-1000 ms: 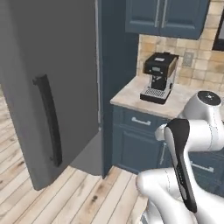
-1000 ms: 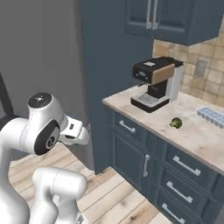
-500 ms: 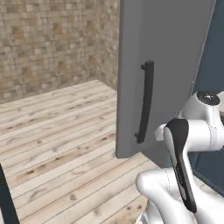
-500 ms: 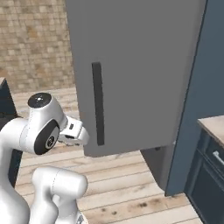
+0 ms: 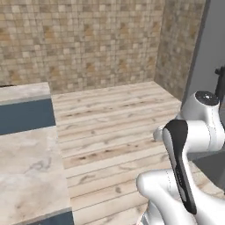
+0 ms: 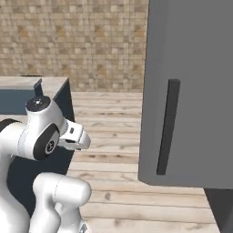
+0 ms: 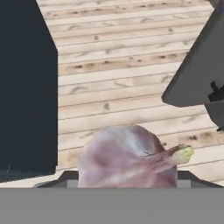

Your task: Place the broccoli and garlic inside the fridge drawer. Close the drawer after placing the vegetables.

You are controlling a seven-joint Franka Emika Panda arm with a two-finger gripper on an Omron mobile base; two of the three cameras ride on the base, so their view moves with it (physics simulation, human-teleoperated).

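In the left base view the white arm [image 5: 193, 149] rose from the lower right, its far end cut off by the frame, so the tool could not be made out there; a marble tabletop [image 5: 26, 171] sat at the lower left above a blue cabinet front [image 5: 26, 115], with wooden floor [image 5: 114, 118] and a tiled wall [image 5: 88, 39] beyond, and a grey fridge door [image 5: 211, 52] clipped at the right edge. In the right base view the arm's shoulder [image 6: 41, 134] stood at the lower left, hiding what lay behind it, beside the large grey fridge door [image 6: 195, 68] with its dark vertical handle [image 6: 167, 127]. In the hand view the garlic [image 7: 131, 159], pinkish-white with a greenish tip, sat close at the bottom centre between the tool's fingers, which it hid almost wholly; the tool gripped the garlic, held above the plank floor [image 7: 113, 78], with a dark cabinet side [image 7: 26, 87] on the left.
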